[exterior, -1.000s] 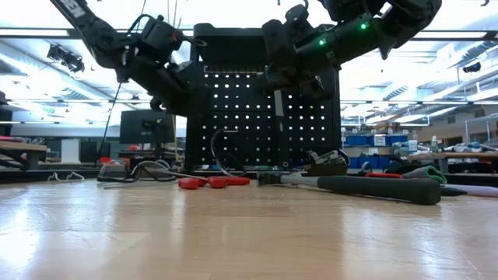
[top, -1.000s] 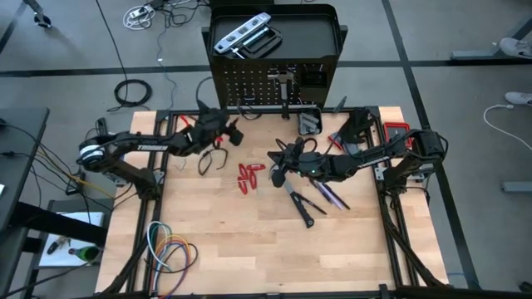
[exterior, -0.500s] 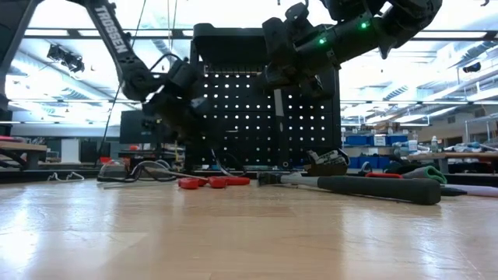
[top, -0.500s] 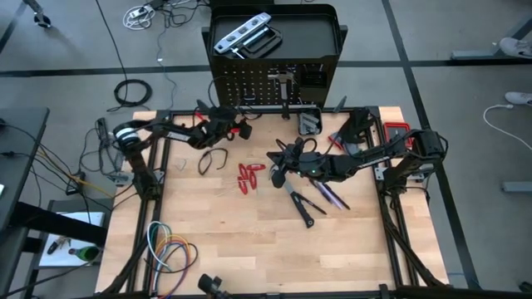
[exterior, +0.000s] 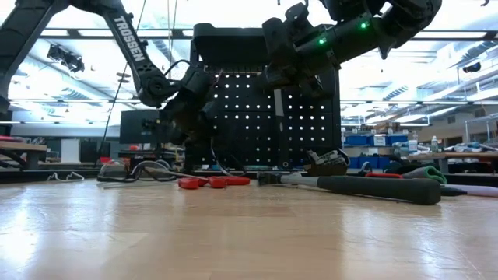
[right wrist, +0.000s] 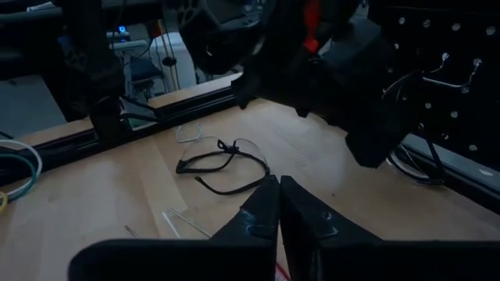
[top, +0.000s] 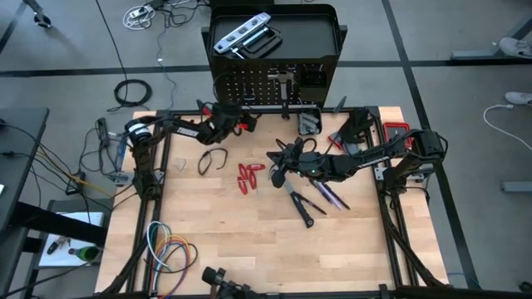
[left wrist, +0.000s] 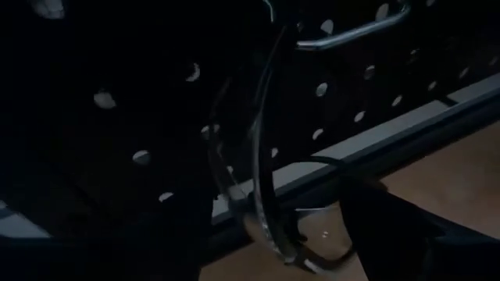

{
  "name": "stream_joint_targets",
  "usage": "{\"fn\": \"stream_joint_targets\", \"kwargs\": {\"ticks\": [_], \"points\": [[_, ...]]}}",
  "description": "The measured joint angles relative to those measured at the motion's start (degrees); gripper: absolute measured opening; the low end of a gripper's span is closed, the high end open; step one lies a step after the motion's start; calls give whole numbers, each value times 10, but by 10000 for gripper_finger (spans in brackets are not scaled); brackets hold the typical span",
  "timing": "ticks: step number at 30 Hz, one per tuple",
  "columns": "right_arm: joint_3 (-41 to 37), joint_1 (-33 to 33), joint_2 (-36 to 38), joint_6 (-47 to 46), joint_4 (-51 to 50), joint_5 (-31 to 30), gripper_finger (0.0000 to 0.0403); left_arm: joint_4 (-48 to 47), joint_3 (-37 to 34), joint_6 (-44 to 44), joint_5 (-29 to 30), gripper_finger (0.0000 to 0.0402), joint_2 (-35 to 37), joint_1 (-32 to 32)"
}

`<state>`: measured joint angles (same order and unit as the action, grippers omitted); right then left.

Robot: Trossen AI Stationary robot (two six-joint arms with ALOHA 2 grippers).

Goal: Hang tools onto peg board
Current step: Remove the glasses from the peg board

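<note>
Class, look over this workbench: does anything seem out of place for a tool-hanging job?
Yes. A pair of safety glasses lies on the table among the tools, left of the red-handled pliers, and it is no tool. Coiled coloured cables also sit at the table's near left corner.
</note>
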<state>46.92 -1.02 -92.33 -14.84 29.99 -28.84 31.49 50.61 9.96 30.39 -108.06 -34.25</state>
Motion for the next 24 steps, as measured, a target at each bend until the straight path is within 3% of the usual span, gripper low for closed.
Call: {"fn": "stream_joint_targets", "kwargs": {"ticks": [8,17,24], "points": [[0,0,0,0,0,0,22,-2,13,-9,15,187,-25,-3],[0,0,0,0,0,0,18,10,15,1,43,22,-23,-4],[0,-1,0,0,0,0,22,-12,15,-2,64,26,-17,-3]]}}
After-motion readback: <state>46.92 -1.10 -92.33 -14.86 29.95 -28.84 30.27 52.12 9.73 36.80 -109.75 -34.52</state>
